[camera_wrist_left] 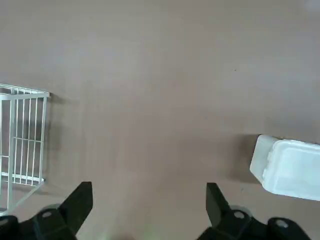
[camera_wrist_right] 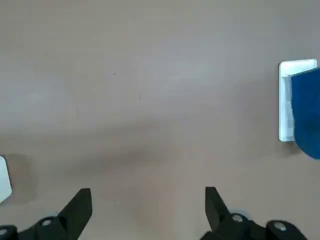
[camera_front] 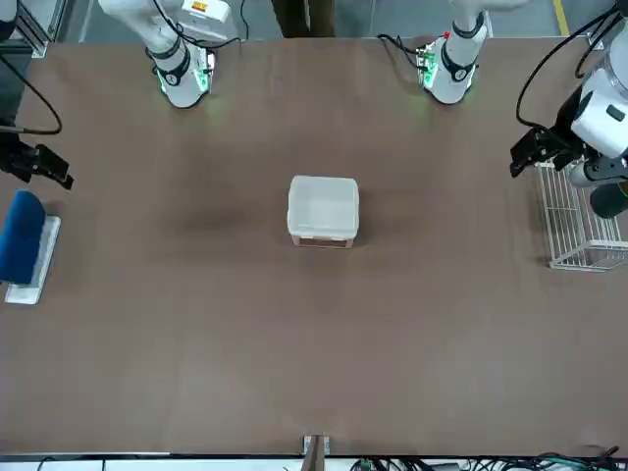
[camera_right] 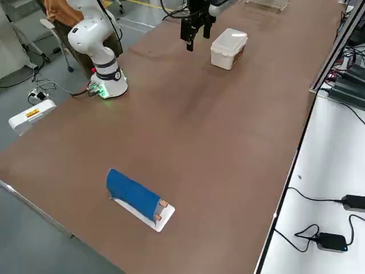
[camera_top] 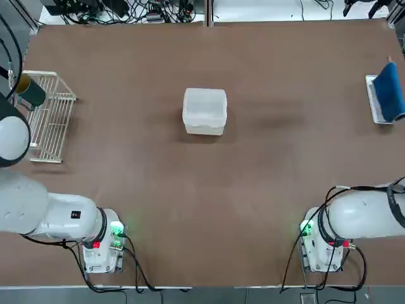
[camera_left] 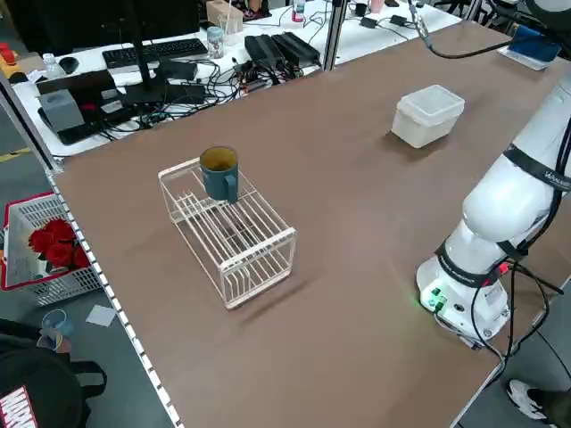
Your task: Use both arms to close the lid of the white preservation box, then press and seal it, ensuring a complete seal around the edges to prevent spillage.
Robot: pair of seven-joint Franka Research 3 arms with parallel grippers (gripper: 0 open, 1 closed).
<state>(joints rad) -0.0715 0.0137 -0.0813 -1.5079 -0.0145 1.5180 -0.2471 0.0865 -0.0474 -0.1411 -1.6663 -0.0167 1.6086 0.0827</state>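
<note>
In the middle of the table [camera_top: 202,209] sits the white box [camera_top: 204,111], with its lid [camera_front: 323,200] lying down flat over the top, so the closing part looks done or nearly so; whether the edges are snapped in all round cannot be told from these views. Both arms are well away from it. The left gripper [camera_wrist_left: 147,210] hangs high near the wire rack [camera_top: 47,117] that holds a blue cup [camera_left: 219,172], its fingers spread wide with nothing between them. The right gripper [camera_wrist_right: 145,212] hangs out at the other side, near the blue roll on a white tray [camera_top: 387,94], also spread wide and empty. To my judgement the step in hand is either the start of the pressing or a pull-back after it. If sealing remains, both grippers need to come in over the box from their own sides, drop onto opposite edges of the lid and push straight down, then work round the corners.
</note>
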